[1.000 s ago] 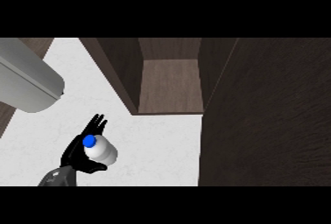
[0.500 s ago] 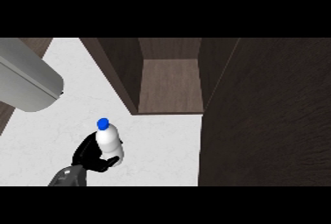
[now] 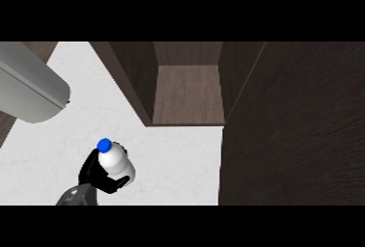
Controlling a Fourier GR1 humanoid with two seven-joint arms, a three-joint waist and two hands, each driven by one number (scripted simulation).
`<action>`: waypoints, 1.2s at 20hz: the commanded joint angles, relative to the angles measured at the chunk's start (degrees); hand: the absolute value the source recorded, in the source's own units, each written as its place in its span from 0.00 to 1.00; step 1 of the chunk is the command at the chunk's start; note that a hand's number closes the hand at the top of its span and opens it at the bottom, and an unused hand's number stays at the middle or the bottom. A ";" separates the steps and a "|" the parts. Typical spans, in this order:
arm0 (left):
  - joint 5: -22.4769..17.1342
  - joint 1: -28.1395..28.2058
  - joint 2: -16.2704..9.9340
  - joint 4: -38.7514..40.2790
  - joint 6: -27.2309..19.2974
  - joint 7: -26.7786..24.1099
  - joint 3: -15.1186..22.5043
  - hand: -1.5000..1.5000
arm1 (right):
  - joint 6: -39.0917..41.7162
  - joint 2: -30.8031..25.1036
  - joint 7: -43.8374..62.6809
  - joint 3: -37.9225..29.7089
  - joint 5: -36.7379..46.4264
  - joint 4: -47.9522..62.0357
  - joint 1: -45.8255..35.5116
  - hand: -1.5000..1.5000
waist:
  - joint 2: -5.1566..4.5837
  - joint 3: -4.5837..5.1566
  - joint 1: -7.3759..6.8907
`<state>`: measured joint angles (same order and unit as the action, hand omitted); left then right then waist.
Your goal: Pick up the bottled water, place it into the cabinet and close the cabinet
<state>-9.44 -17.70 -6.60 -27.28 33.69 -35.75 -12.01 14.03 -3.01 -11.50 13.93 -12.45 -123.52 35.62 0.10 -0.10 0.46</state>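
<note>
The bottled water (image 3: 116,163) is white with a blue cap (image 3: 105,144) and shows at the lower left of the head view, over the white counter (image 3: 178,159). My right hand (image 3: 96,176) is shut on it, black fingers curled round its lower body and hiding part of it. The open cabinet (image 3: 189,94) lies ahead and to the right, its brown inner floor bare. The cabinet's dark door (image 3: 292,125) stands open along the right side. My left hand does not show.
A large grey forearm (image 3: 28,89) crosses the upper left corner, close to the view. The cabinet's left wall (image 3: 132,77) stands between the bottle's side of the counter and the opening.
My right hand's fingers, spread a second ago, have curled round the bottle. The bottle has come more upright and shifted slightly, its cap now pointing up and left.
</note>
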 commanded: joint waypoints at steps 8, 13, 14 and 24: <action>-11.01 2.73 -2.49 -3.66 2.30 0.52 -7.81 1.00 | -0.14 -0.65 -1.70 -0.61 1.68 3.57 -0.03 0.00 | 0.06 0.06 -0.50; -13.63 4.40 0.25 -9.64 0.74 4.83 -6.36 1.00 | -1.91 0.37 0.55 0.71 0.93 0.84 -1.94 0.00 | 0.04 0.07 -0.47; -15.00 5.24 -0.85 -10.40 2.05 6.20 -6.90 1.00 | -0.65 -0.81 0.34 1.24 0.44 -0.74 0.49 0.00 | 0.06 0.08 -0.39; -16.07 10.37 6.47 -38.02 -12.56 21.98 2.90 1.00 | -1.65 -1.04 3.53 0.56 -2.25 -2.03 -1.74 0.00 | 0.10 0.04 -0.57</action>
<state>-24.65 -7.76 -1.98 -56.98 25.78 -18.72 -12.47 12.62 -3.77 -9.35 15.27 -13.00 -124.97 34.96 0.20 -0.04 -0.13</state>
